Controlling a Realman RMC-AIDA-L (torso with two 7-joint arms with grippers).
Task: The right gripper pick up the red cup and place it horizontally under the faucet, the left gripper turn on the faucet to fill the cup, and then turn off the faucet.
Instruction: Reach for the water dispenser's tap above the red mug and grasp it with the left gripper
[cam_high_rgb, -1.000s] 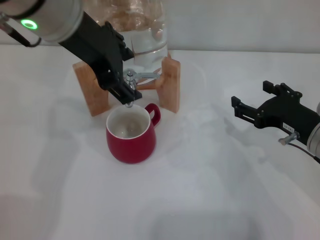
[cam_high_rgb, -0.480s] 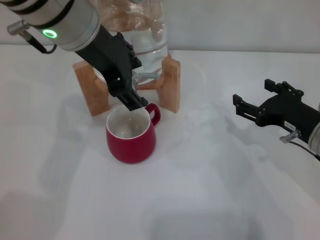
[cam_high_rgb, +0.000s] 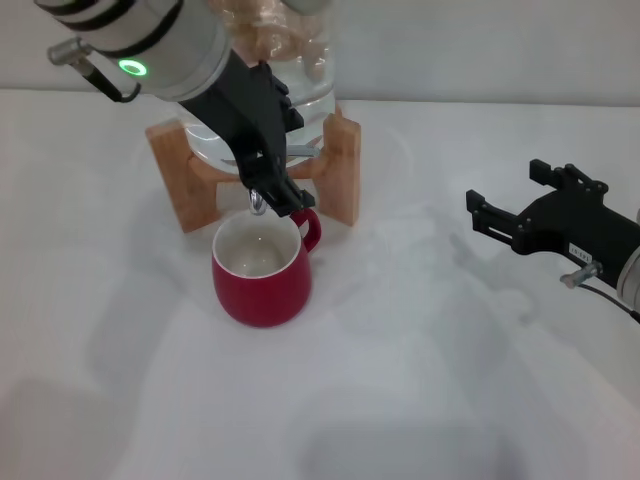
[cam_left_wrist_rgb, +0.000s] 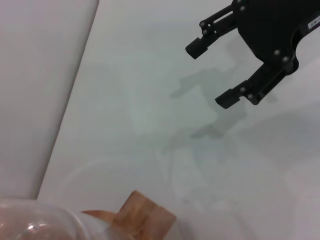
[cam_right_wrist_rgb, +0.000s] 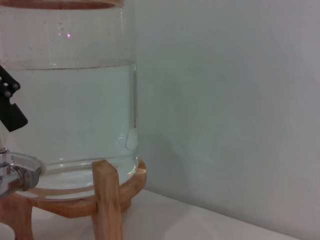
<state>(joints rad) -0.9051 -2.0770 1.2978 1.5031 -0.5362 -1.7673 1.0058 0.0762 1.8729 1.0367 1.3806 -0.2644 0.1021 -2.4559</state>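
Here, the red cup (cam_high_rgb: 262, 270) stood upright beneath the faucet (cam_high_rgb: 258, 200). The left gripper (cam_high_rgb: 280, 195) sat at the faucet's lever, its fingers open. The right gripper (cam_high_rgb: 510, 205) waited well apart, fingers spread. The lever probably needed gentle, steady pressure.

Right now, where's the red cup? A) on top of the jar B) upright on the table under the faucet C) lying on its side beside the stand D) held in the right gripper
B: the cup stands upright on the table, below the faucet; the right gripper is open, off to the side.
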